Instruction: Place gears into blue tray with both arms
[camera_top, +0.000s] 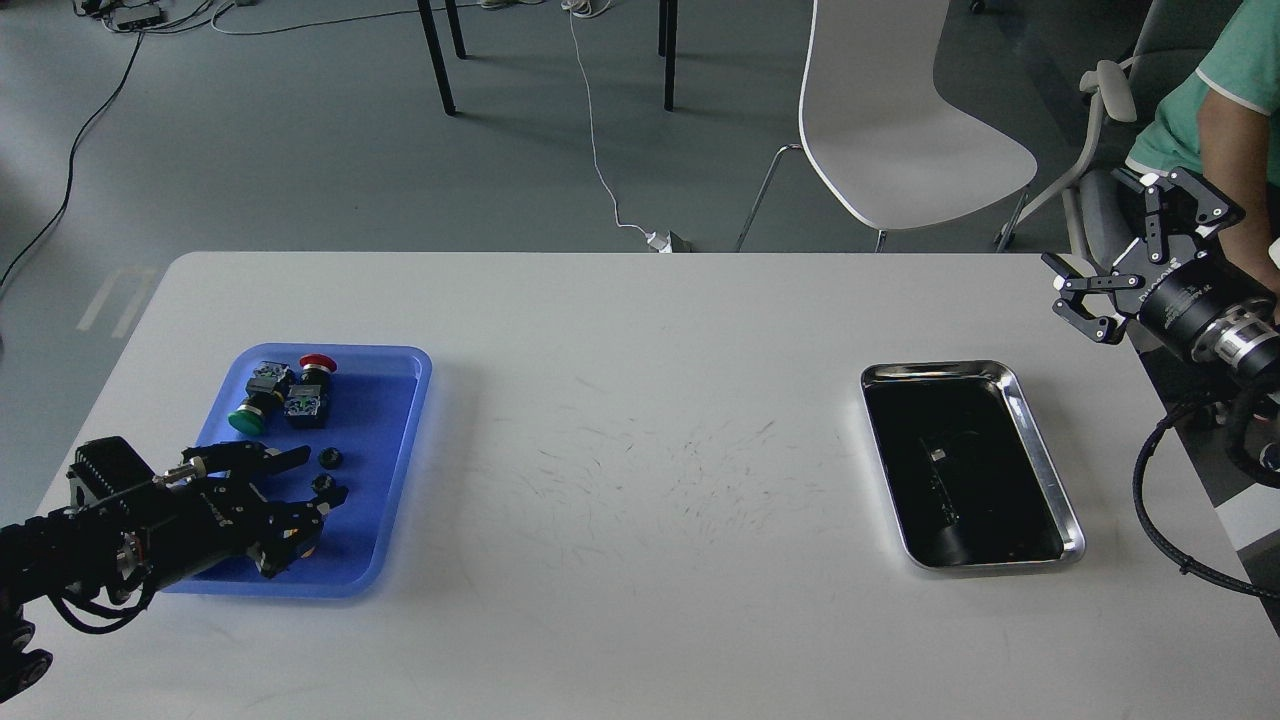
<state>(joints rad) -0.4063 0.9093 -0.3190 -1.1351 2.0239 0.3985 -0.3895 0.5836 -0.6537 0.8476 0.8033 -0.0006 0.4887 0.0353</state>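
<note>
The blue tray (392, 420) lies at the table's left. A tiny black gear (329, 458) rests on its floor near the middle, and a second gear (321, 483) lies just below it. My left gripper (312, 476) hovers low over the tray's near half, open, its fingertips on either side of the gears and holding nothing. My right gripper (1105, 243) is raised past the table's far right edge, open and empty, well away from the tray.
Green (243, 419) and red (317, 364) push-button switches sit at the tray's far end; a yellow one is mostly hidden under my left gripper. A steel tray (1045, 460) lies at the right. A white chair (900, 120) and a seated person (1235, 90) are beyond the table.
</note>
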